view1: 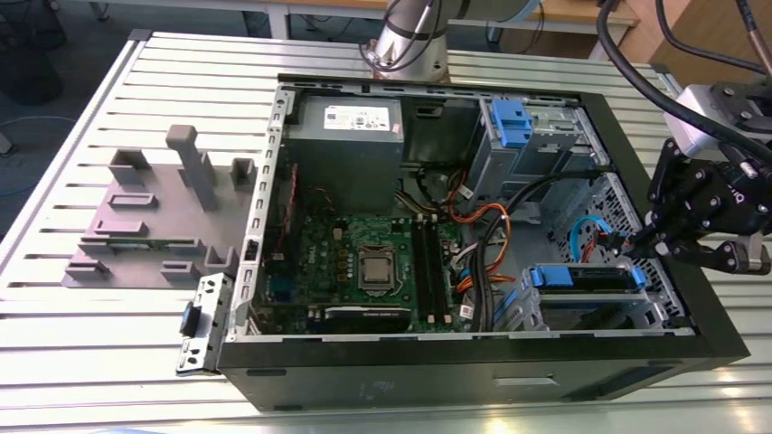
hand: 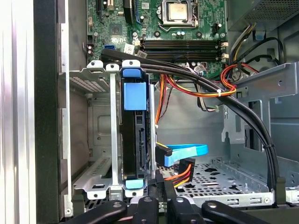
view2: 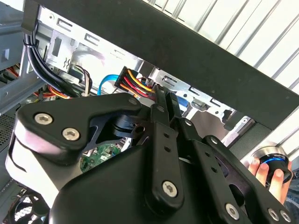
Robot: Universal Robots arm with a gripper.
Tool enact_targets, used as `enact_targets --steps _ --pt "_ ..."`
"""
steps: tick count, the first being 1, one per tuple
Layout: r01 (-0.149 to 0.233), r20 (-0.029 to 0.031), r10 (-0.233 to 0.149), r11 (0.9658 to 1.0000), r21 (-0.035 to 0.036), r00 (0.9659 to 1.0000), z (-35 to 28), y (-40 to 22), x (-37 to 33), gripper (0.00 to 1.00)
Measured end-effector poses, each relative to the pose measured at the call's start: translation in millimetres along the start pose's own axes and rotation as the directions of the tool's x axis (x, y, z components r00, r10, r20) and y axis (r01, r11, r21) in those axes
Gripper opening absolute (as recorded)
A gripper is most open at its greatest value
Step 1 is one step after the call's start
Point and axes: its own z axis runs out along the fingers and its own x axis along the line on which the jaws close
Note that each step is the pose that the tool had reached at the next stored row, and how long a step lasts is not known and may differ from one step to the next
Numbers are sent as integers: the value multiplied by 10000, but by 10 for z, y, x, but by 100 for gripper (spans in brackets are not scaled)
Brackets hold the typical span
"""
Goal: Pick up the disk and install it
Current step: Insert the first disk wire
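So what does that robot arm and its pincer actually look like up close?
The arm is a silvery metal tube. Thick black cables loop to a pale grey wrist block. The pincer is matte black: flat linked bars joined by round silver screws.

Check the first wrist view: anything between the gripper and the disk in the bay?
In the first wrist view, a connector on red-yellow-black wires sits between the gripper and the disk, already standing in its bay.
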Motion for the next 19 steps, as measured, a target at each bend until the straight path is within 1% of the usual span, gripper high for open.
enact_targets --steps 11,19 --pt "1 3 -1 10000 0 10000 4 5 1 17" --pt "0 0 0 10000 3 10000 5 96 5 17"
